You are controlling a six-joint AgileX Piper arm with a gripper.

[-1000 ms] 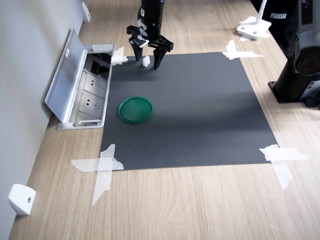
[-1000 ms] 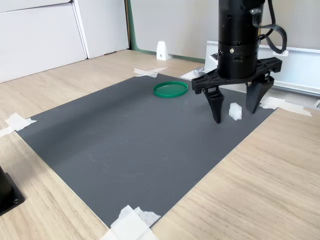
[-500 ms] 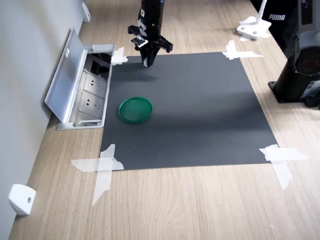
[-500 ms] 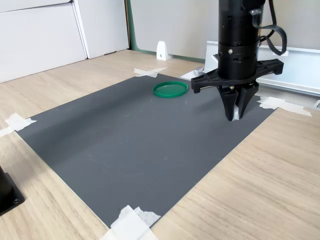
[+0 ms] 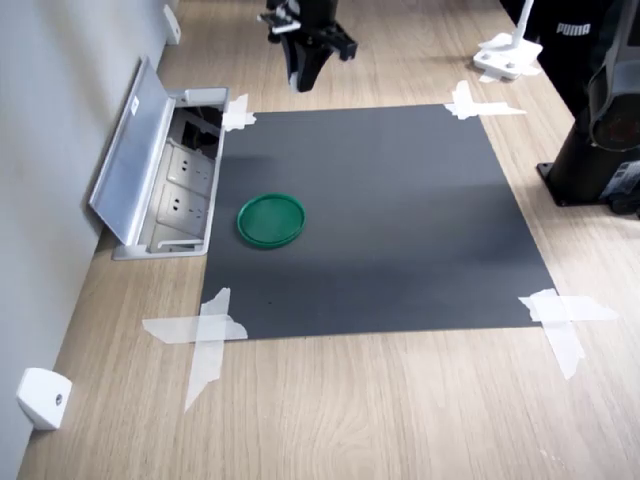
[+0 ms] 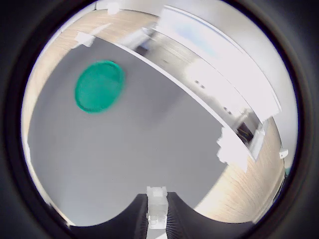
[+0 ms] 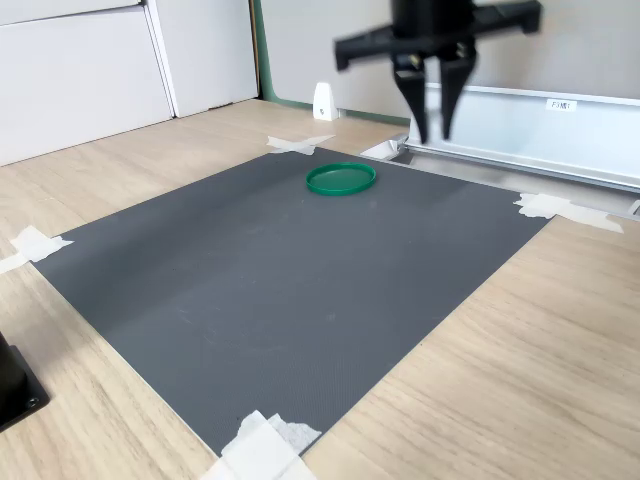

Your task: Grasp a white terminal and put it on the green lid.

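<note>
Above mat [image 5: 400,200]: gripper [image 6: 157,219] raised, pinching terminal [image 6: 157,200]. Lid [image 5: 271,219] flat on mat, well apart.

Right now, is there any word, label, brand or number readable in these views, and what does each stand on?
"PUMA": white letters on a black object at the top right edge of the first exterior view.
A small white label on the open metal lid of the socket box in the second exterior view: print too small to read.
Nothing else carries readable text.

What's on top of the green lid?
Nothing: the green lid lies bare on the dark mat. What is beneath it is hidden. The white terminal sits in the gripper.
</note>
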